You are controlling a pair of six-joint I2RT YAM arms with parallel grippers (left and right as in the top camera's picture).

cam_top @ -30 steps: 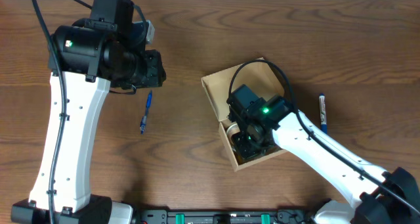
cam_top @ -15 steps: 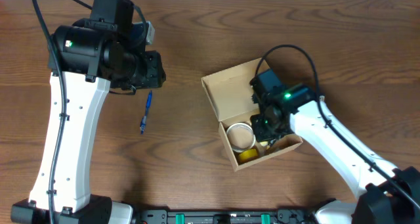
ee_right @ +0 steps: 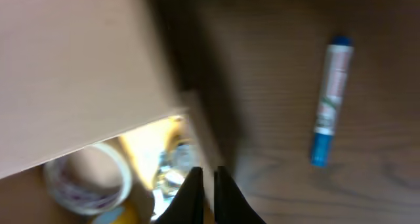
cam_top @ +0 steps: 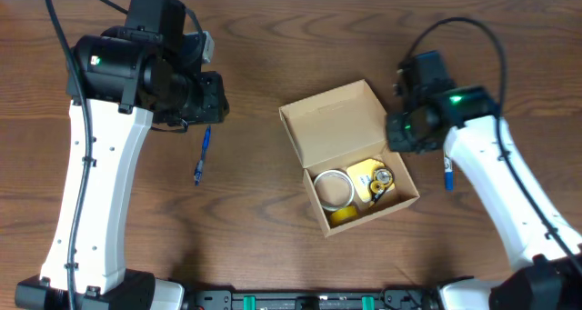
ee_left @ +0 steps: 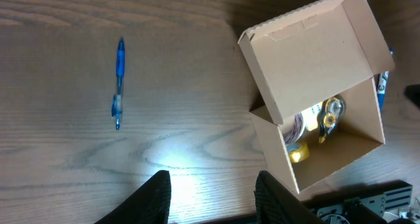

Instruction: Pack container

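Right tool (ee_right: 205,184) clenched and empty, the right arm bends over the worktop (cam_top: 273,37) just beside the cardboard box (cam_top: 332,128); the left tool (ee_left: 213,201) hangs released near a blue pen (cam_top: 201,155). The tan box sits mid-worktop, flap lid open, holding a tape roll (cam_top: 334,187) and yellow items (cam_top: 375,179).

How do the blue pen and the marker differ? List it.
The blue pen is slim and mostly blue; the marker is thicker, with a pale barrel and blue ends. The blue pen lies left of the box, the marker right of it. Both lie flat on the table, outside the box.
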